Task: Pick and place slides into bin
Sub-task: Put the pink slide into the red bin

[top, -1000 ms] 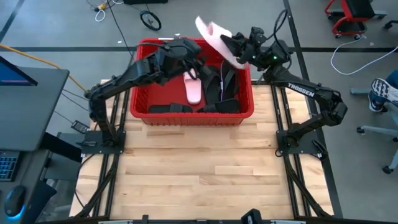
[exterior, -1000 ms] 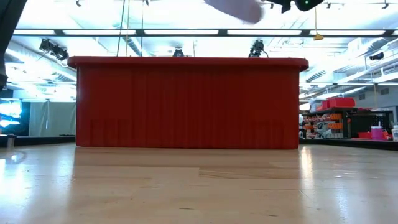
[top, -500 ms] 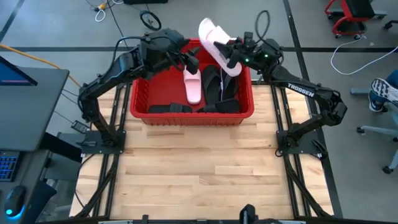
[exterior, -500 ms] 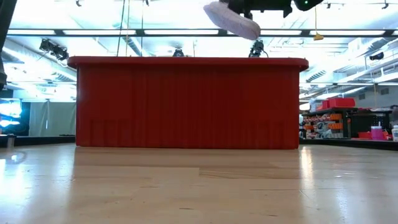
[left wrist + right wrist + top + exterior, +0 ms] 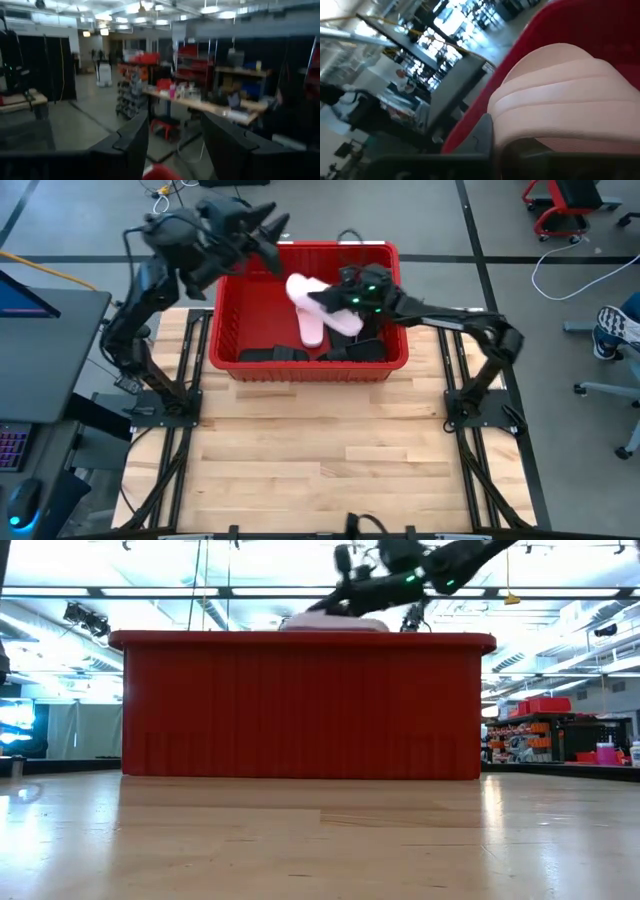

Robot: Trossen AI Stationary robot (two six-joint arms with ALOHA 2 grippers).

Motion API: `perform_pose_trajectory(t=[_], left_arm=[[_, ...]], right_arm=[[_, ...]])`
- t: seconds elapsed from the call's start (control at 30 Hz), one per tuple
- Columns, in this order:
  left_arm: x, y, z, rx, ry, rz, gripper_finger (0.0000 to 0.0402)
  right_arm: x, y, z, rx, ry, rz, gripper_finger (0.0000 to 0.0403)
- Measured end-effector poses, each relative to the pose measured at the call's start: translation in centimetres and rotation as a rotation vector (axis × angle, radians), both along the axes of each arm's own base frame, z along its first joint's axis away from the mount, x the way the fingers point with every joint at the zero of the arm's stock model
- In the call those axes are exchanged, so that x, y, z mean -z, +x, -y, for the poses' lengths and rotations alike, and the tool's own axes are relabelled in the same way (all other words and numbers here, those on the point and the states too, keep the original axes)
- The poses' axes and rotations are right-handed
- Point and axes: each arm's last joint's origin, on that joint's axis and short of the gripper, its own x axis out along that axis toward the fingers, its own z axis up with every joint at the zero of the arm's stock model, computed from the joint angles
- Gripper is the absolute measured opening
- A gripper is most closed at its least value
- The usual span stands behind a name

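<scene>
Right gripper (image 5: 325, 298) is gripping a pale pink wide-strap slide (image 5: 303, 288) above the interior of the large red rectangular plastic bin (image 5: 230, 330), over a second pink slide (image 5: 313, 330) and black sandals (image 5: 275, 355) lying inside. Left gripper (image 5: 268, 225) is hanging with fingers spread near the bin's far-left corner, holding nothing.

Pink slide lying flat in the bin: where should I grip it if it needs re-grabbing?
Flat pink slide: probably pinch its exposed end across the sole's edges, from straight above. Its far part sits under the held pink slide, and the bin walls block sideways approaches.
</scene>
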Motion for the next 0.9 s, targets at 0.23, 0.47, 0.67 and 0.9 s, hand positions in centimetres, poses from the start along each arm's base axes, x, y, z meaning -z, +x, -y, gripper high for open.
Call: perform_pose_trajectory(t=[0.23, 0.47, 0.67, 0.9], left_arm=[[-0.5, -1.0, 0.3, -0.012, 0.053, -0.027, 0.0187], [-0.2, -0.9, 0.2, -0.018, 0.073, -0.096, 0.0177], [0.5, -1.3, 0.1, -0.102, 0.066, -0.209, 0.0182], [1.2, -1.8, -0.1, -0.215, 0.089, -0.36, 0.0184]], right_arm=[[0.6, 6.9, 3.3, 0.022, -0.008, 0.058, 0.0015], [2.8, 12.6, 6.5, 0.088, 0.116, -0.009, 0.0017], [8.4, 14.7, 8.3, 0.15, 0.191, -0.136, 0.0037], [11.8, 15.4, 8.8, 0.153, 0.218, -0.175, 0.0102]])
